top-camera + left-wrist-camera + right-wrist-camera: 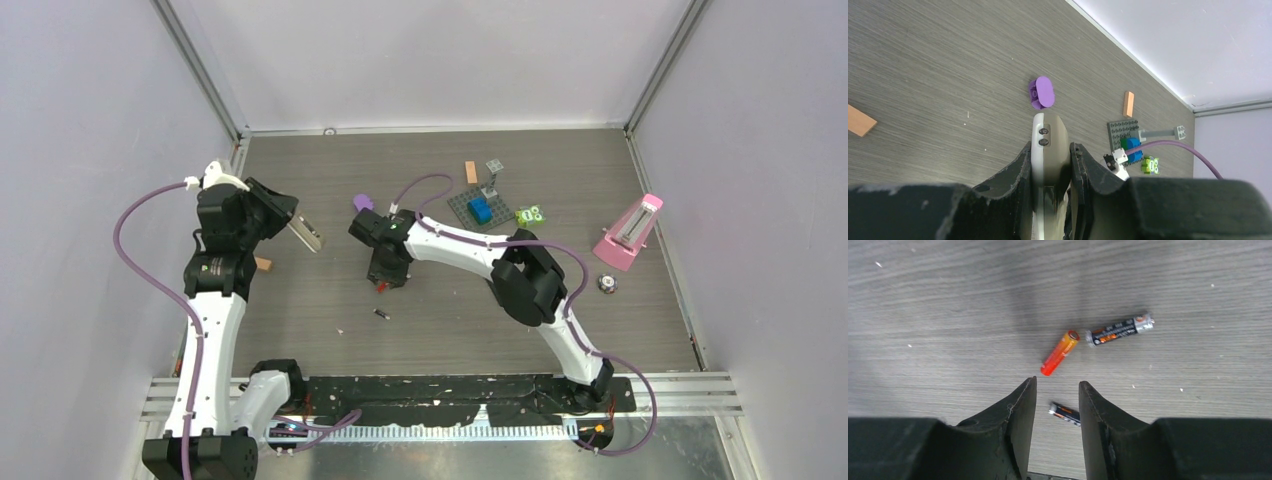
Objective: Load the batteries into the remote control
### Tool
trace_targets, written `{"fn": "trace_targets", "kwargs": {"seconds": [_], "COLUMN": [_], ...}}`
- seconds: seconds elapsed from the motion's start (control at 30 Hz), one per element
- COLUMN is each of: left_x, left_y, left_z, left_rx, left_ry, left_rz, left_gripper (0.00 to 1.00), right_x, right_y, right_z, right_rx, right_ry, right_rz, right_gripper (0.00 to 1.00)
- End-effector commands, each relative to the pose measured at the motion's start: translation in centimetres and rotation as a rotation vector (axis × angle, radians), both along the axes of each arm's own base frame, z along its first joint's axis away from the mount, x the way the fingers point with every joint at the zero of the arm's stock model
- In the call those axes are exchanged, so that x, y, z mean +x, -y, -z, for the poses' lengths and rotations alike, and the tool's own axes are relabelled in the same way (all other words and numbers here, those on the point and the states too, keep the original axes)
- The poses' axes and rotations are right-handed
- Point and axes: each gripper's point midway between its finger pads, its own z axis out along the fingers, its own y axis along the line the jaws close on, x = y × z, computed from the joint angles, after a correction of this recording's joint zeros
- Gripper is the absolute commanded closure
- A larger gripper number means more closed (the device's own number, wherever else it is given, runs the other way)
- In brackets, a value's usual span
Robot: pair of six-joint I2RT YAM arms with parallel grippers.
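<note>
My left gripper (292,226) is shut on the grey remote control (306,236) and holds it above the table at the left; in the left wrist view the remote (1048,140) sits between both fingers (1050,152). My right gripper (388,277) is open and empty, pointing down just above the table. Past its tips (1057,384) lie an orange-red battery (1060,352) and a dark battery (1119,330). A third dark battery (1065,412) lies on the table, seen in the gap between the jaws. The top view shows a dark battery (381,314) just in front of the gripper.
A purple cap (363,202) lies behind the right gripper. A grey brick plate (478,207) with blue bricks, an orange block (471,171) and a green figure (530,214) lie at the back. A pink wedge-shaped object (628,232) stands right. A small wooden block (263,264) lies under the left arm.
</note>
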Motion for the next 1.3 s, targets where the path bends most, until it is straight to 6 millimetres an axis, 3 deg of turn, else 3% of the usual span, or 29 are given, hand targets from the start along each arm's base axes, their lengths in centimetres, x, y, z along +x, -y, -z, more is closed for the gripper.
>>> {"fn": "trace_targets", "kwargs": {"seconds": [0.0, 0.53, 0.6, 0.83, 0.97, 1.03, 1.1, 1.17, 1.27], "left_x": [0.4, 0.6, 0.6, 0.8, 0.6, 0.6, 0.7, 0.7, 0.7], "left_y": [-0.3, -0.4, -0.4, -0.2, 0.2, 0.6, 1.3, 2.1, 3.2], "left_z": [-2.9, -2.4, -2.4, -2.3, -2.1, -2.1, -2.1, -2.3, -3.3], "left_rx": [0.02, 0.032, 0.033, 0.023, 0.018, 0.012, -0.003, -0.018, -0.031], "left_ry": [0.103, 0.085, 0.085, 0.084, 0.085, 0.091, 0.106, 0.127, 0.183], "left_rz": [-0.006, -0.003, -0.003, 0.006, 0.027, 0.05, 0.091, 0.133, 0.198], "left_gripper": [1.0, 1.0, 1.0, 1.0, 1.0, 1.0, 1.0, 1.0, 1.0], "right_x": [1.0, 1.9, 1.8, 2.0, 2.7, 3.3, 3.9, 4.3, 4.7], "right_y": [-0.5, -0.9, -0.7, -1.1, -2.4, -3.2, -3.9, -4.2, -3.1], "right_z": [-0.9, 1.8, 2.0, 1.8, -0.1, -2.1, -4.6, -8.3, -11.6], "right_rx": [-0.028, -0.125, -0.137, -0.129, -0.063, -0.009, 0.05, 0.119, 0.129], "right_ry": [0.03, 0.054, 0.058, 0.08, 0.137, 0.192, 0.256, 0.325, 0.411], "right_rz": [0.074, 0.056, 0.048, -0.008, -0.07, -0.104, -0.144, -0.178, -0.2], "right_gripper": [0.58, 0.59, 0.62, 0.87, 0.91, 0.93, 0.95, 0.95, 0.95]}}
